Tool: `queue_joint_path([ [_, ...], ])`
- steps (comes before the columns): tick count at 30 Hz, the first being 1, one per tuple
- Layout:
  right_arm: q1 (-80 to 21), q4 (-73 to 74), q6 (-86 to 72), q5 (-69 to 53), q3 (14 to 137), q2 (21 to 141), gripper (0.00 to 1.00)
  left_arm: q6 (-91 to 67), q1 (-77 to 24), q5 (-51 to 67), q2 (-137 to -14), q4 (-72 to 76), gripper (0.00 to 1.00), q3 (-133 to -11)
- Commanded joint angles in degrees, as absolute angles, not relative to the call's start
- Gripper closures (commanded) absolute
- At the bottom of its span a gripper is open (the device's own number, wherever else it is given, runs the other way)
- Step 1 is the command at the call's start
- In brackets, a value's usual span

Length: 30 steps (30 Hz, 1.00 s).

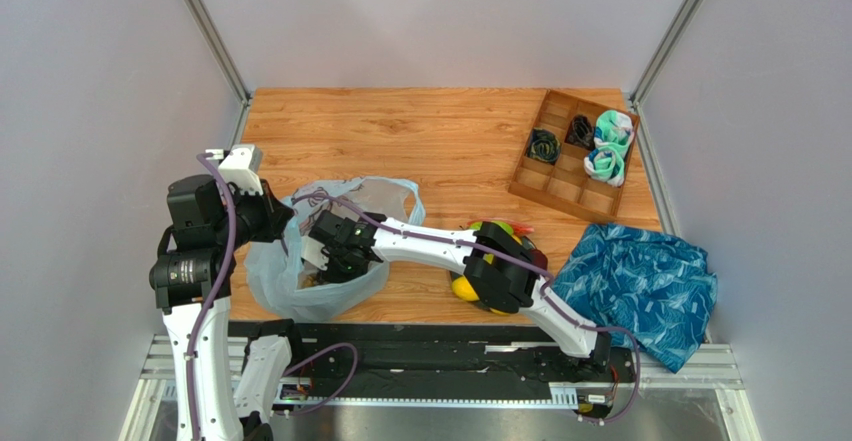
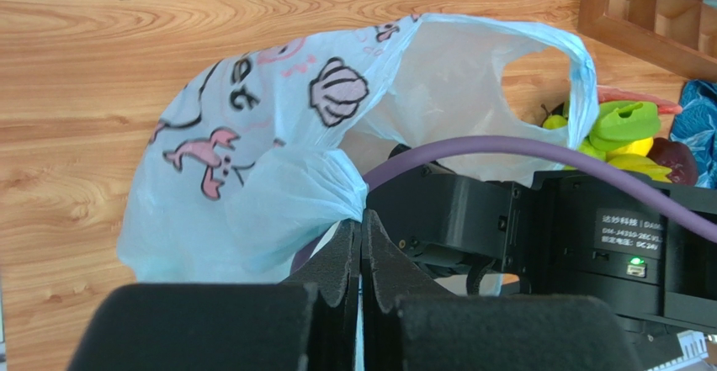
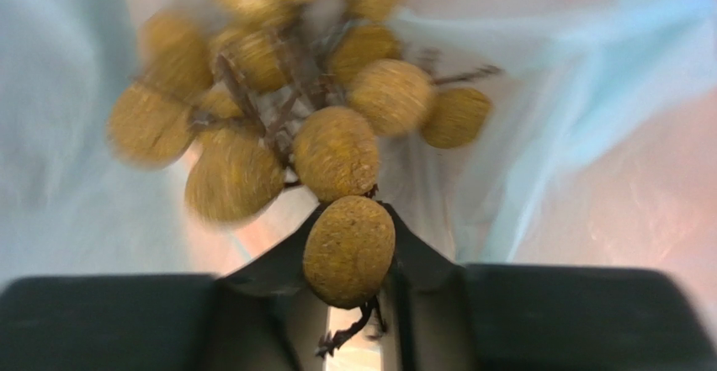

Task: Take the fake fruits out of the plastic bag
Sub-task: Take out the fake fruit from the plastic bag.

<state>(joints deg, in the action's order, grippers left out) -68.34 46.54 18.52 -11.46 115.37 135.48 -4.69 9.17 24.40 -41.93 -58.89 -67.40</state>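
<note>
The pale blue plastic bag [image 1: 345,223] with pink-brown cartoon print lies at the near left of the table; it takes up the middle of the left wrist view [image 2: 278,144]. My left gripper [image 2: 362,228] is shut on a bunched fold of the bag's rim. My right gripper [image 1: 325,261] reaches inside the bag and is shut on one ball of a bunch of yellow-brown round fruits [image 3: 349,249] on dark stems; the bunch hangs in front of the fingers, blurred. A pile of fake fruits [image 1: 500,261], green, yellow and dark red, lies on the table right of the bag, partly hidden by my right arm; it also shows in the left wrist view [image 2: 627,135].
A wooden divided tray [image 1: 575,156] with rolled socks stands at the back right. A blue patterned cloth [image 1: 640,286] lies at the near right. Grey walls close in both sides.
</note>
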Motion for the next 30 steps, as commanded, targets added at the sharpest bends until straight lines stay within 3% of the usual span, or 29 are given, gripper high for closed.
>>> queue_joint_path([
  [1,-66.62,47.46,20.66,-12.21,118.65,127.63,0.78,-4.92,9.67,23.82,-41.66,-57.57,1.00,-67.94],
  [7,-64.43,49.48,20.21,-18.10,116.46,115.33,0.85,-5.80,9.67,23.55,-41.84,-55.73,1.00,-65.22],
  [12,-63.90,52.12,23.37,-25.83,113.03,107.86,0.97,-6.85,9.76,21.54,-42.54,-54.23,1.00,-64.42],
  [21,-58.37,53.17,28.12,-15.12,104.33,98.36,1.00,-7.29,9.76,15.64,-42.36,-54.58,1.00,-64.95],
  [30,-54.76,56.69,45.09,-6.32,94.76,89.04,1.00,-9.67,10.11,14.67,-42.98,-54.05,1.00,-64.69],
])
